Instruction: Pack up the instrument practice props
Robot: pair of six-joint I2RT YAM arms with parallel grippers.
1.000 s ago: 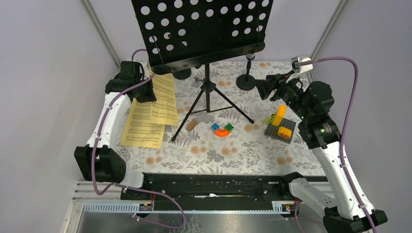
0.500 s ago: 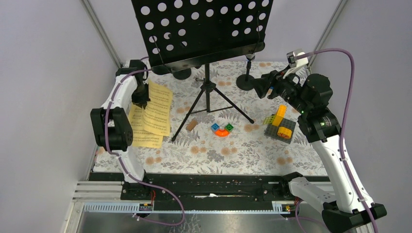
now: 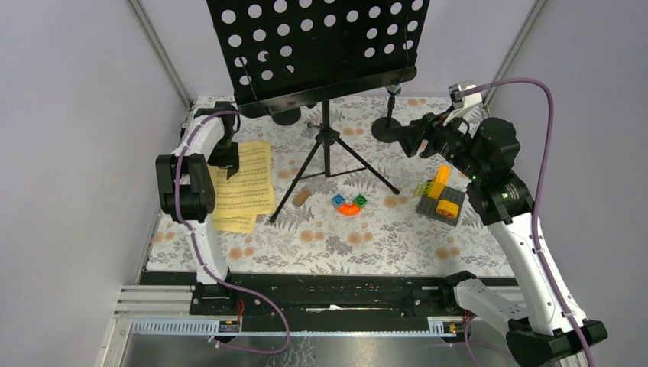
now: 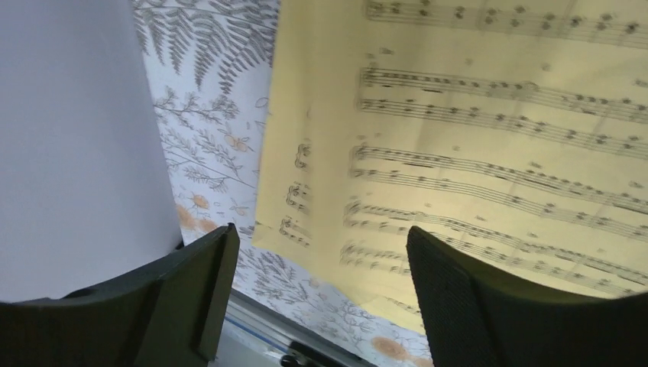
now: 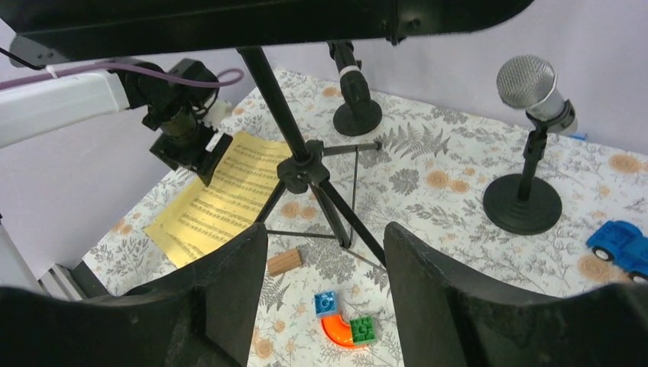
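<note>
The black perforated music rack [image 3: 321, 42] stands on its tripod [image 5: 306, 164] at the back middle. Two yellow sheet-music pages [image 3: 244, 183] lie overlapped on the floral cloth at the left. My left gripper [image 3: 227, 157] hovers over their left edge, open, with the page [image 4: 489, 153] beyond its jaws and nothing between them. A silver microphone [image 5: 531, 88] sits in a round-based holder [image 5: 523, 202]. A black microphone [image 5: 353, 73] stands in a second holder [image 5: 357, 118] behind the tripod. My right gripper [image 5: 325, 290] is open and empty, raised at the right, facing the tripod.
An orange curved block [image 5: 340, 329] with blue and green bricks lies in front of the tripod, with a small wooden block [image 5: 284, 261] beside it. A blue toy car [image 5: 619, 245] sits at the right. A grey brick plate with yellow pieces [image 3: 442, 199] lies under my right arm.
My left gripper has opened and let go of the top page, which now lies flatter on the other. The left arm moved lower over the pages. The right gripper shifted slightly left.
</note>
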